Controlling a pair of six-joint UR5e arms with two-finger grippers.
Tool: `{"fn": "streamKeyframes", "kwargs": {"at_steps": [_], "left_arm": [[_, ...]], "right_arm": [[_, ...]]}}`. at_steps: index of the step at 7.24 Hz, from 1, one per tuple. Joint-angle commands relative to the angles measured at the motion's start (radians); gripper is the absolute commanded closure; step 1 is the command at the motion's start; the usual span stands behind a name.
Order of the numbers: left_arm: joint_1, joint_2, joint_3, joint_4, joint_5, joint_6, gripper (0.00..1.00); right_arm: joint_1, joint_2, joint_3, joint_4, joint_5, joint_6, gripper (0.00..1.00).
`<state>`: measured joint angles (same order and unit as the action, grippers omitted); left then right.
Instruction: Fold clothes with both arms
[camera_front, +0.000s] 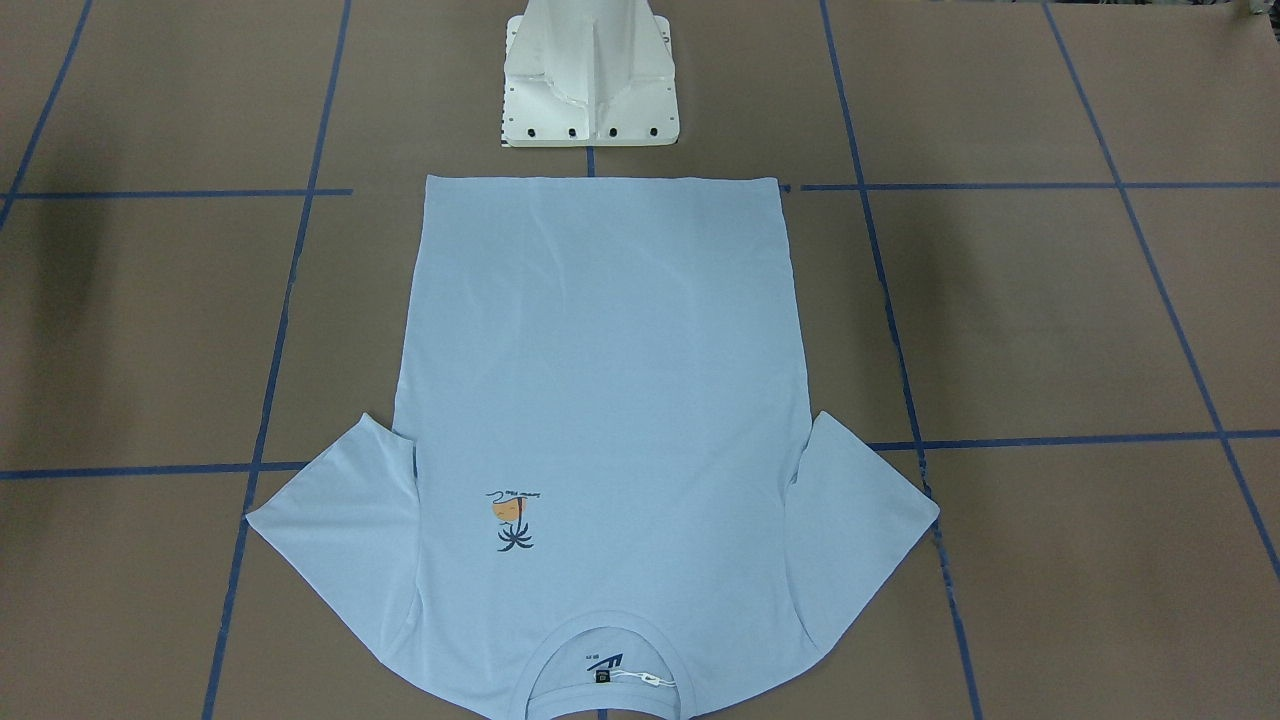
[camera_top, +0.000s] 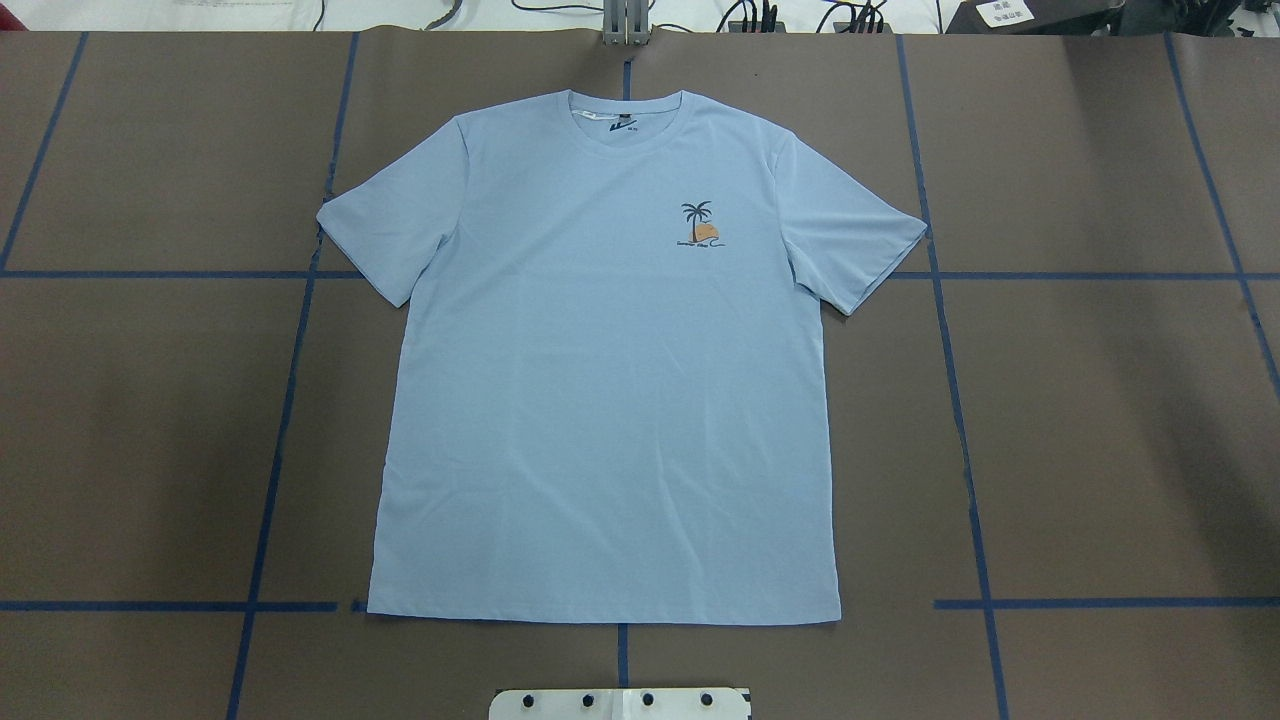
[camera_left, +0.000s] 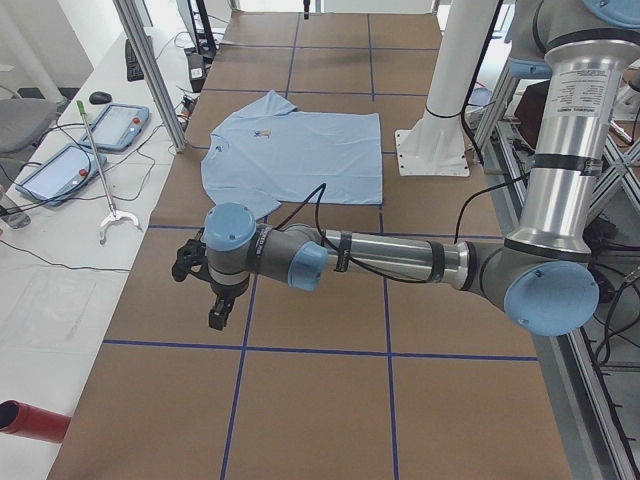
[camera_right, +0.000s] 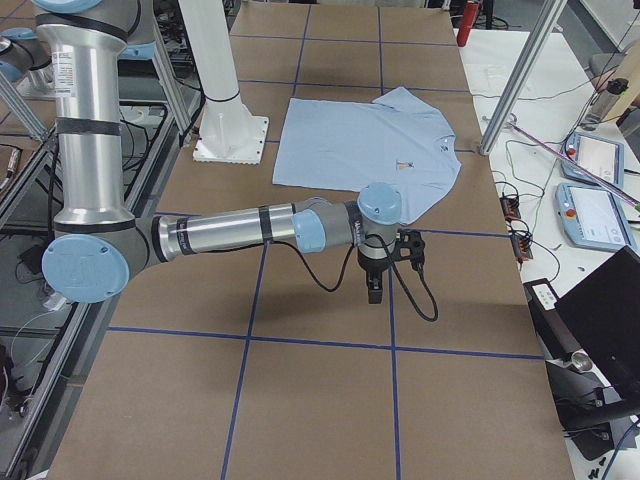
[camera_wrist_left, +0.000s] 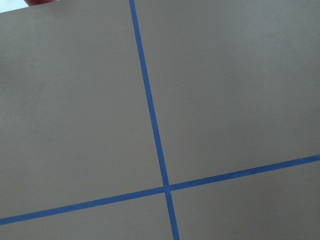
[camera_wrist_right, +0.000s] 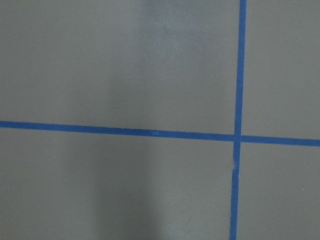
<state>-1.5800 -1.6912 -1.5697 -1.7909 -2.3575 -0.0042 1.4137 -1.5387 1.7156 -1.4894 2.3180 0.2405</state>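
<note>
Bright, even light; faint soft shadows on the table (camera_top: 1100, 420); frames sharp

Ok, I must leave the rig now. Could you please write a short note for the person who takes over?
T-shirt: lies flat on the table, print up, sleeves spread, hem near the white base, collar at the far side.
Left gripper: above bare table, off to one side of the T-shirt, nothing seen in it. I cannot tell whether the jaws are open.
Right gripper: the same, on the opposite side.
Done: no fold yet.
Left: every fold, with both arms.
</note>
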Motion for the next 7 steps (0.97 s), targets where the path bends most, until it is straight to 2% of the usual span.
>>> {"fn": "streamKeyframes", "kwargs": {"at_steps": [1,3,4,5,6,7], "left_arm": [[0.002,0.002,-0.050,0.004,-0.011,-0.003,0.00],[0.002,0.019,-0.070,-0.001,-0.003,-0.007,0.00],[0.003,0.048,-0.079,-0.008,-0.012,-0.003,0.00],[0.003,0.051,-0.079,-0.010,-0.015,-0.003,0.00],[0.015,0.050,-0.081,-0.013,-0.043,0.000,0.00],[0.043,0.051,-0.079,-0.036,-0.074,-0.008,0.00]], "right_arm": [[-0.002,0.070,-0.068,0.020,0.003,0.003,0.00],[-0.009,0.075,-0.076,0.043,0.011,0.003,0.00],[-0.024,0.074,-0.074,0.090,0.044,0.003,0.00],[-0.086,0.074,-0.074,0.157,0.057,0.105,0.00],[-0.230,0.097,-0.085,0.301,0.022,0.322,0.00],[-0.366,0.118,-0.109,0.454,-0.097,0.581,0.00]]}}
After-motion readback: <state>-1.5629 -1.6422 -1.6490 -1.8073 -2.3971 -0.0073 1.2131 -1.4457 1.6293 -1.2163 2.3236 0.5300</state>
